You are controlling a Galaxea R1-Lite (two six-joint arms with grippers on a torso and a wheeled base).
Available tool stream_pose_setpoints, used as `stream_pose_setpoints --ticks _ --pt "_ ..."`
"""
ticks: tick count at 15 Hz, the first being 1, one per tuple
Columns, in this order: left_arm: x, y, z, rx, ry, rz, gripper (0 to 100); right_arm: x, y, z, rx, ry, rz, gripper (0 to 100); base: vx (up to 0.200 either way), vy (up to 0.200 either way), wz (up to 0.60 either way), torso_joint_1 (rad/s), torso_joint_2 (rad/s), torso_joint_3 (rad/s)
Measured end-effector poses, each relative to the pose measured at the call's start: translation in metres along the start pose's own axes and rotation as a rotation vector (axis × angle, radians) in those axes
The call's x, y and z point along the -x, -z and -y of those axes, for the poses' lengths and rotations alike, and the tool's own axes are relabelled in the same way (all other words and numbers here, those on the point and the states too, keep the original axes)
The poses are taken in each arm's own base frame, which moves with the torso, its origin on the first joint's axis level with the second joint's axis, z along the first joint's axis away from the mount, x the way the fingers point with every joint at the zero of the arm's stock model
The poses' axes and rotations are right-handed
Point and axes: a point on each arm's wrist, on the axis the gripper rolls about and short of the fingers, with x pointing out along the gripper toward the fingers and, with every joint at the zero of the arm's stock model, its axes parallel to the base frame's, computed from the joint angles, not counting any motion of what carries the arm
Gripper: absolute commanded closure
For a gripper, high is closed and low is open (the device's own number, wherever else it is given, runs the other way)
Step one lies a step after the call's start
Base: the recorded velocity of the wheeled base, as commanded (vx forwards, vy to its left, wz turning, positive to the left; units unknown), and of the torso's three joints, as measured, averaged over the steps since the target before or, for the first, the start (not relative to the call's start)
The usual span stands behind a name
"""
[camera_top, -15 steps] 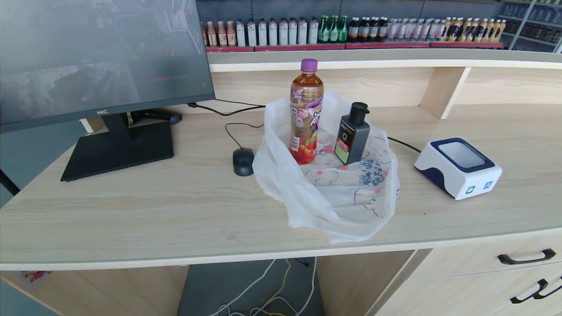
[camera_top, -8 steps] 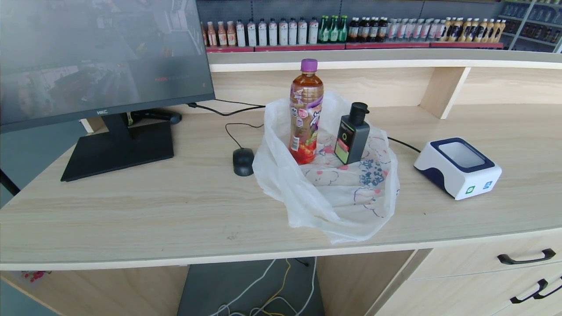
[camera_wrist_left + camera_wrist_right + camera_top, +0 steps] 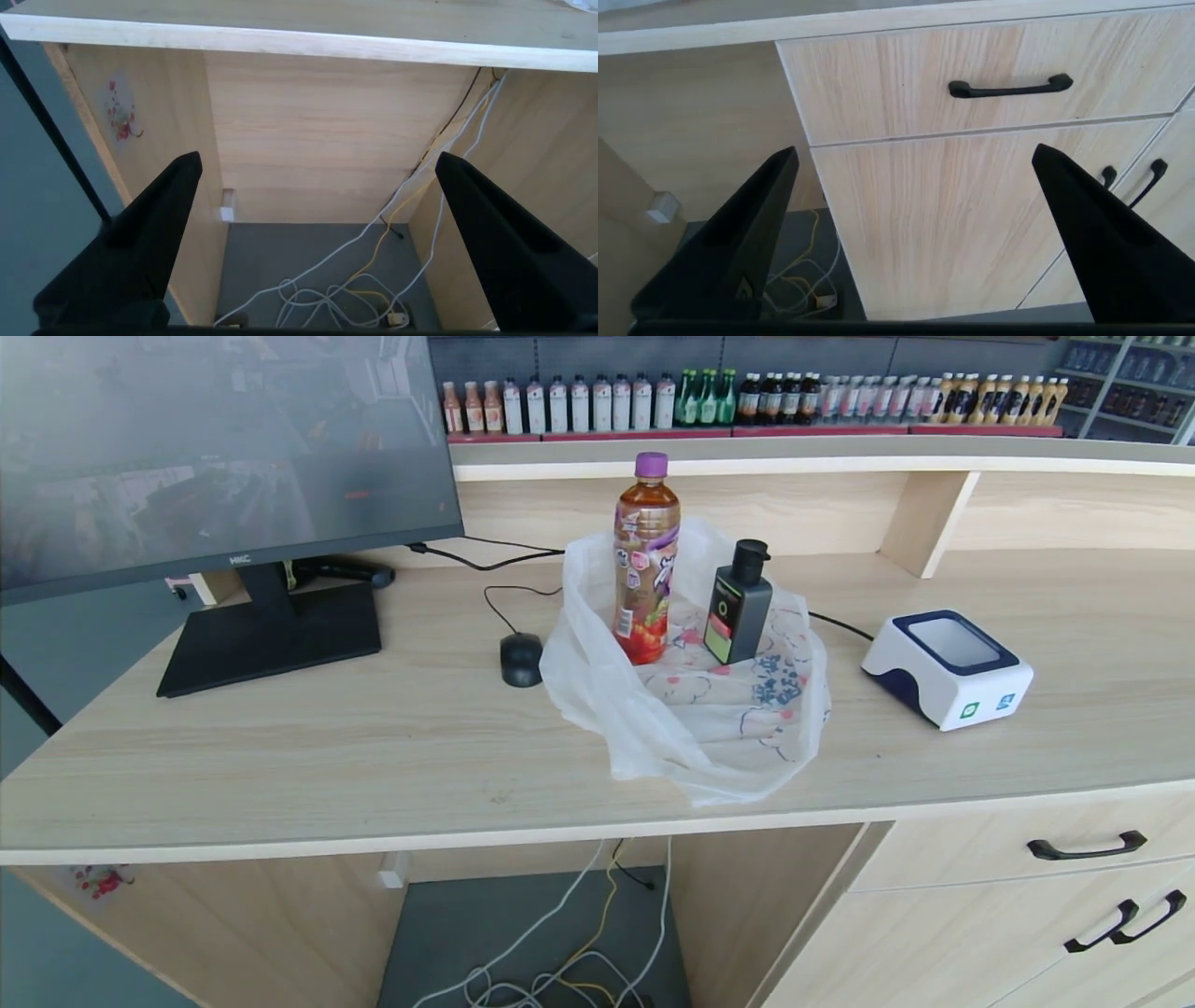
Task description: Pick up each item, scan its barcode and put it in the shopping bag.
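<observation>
The robot's head cam is shifting vs a sec ago: the whole pic is sliding, so more of the space under the counter is showing now, w/ white and yellow wires lying down there. The things themselves aren't moving; they're sitting in the same spots next to each other. The tea bottle w/ the purple cap is standing up straight in the open white shopping bag. The dark pump bottle is standing just beside it, on its right, in the bag too. The bag is lying mid-counter, between the black mouse and the white-and-blue scanner. The big monitor is standing far left. The left gripper is hanging low in front of the gap under the counter, fingers spread wide, holding nothing. The right gripper is hanging low in front of the drawers, fingers spread wide too, holding nothing.
</observation>
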Motion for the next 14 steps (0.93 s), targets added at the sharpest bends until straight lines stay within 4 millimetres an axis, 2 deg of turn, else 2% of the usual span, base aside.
stream_pose_setpoints --ticks 3,14 --pt "0.0000 0.0000 0.0000 0.000 0.000 0.000 0 0.0000 0.0000 0.0000 0.000 0.001 0.000 0 0.000 0.000 0.00 0.000 0.00 0.000" --pt "0.0000 0.0000 0.0000 0.004 0.000 0.000 0 0.0000 -0.0001 0.0000 -0.001 0.000 0.000 0 0.000 -0.200 0.00 0.007 0.00 0.001"
